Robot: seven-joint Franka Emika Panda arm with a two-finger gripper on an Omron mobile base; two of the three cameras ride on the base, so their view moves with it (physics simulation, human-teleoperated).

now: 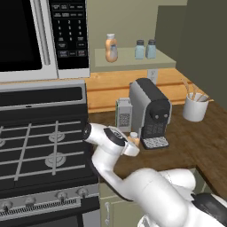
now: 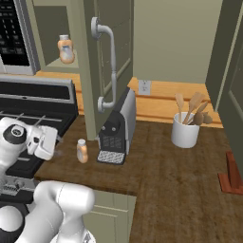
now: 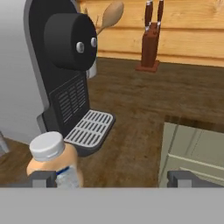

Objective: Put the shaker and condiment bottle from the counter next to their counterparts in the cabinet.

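The brown wood-plank surface [image 2: 180,175] carried a grey and black coffee machine [image 1: 150,113], standing near the backsplash. Just beside its drip tray stood the orange condiment bottle [image 2: 82,151], upright on the planks. A grey carton stood close to the machine's left side, perhaps touching it. Further along sat a white crock of wooden utensils [image 2: 185,129], and a knife block [image 3: 149,46] by the wall. The cabinet shelf [image 1: 128,62] held another orange bottle [image 1: 111,48] and two blue shakers [image 1: 145,49].
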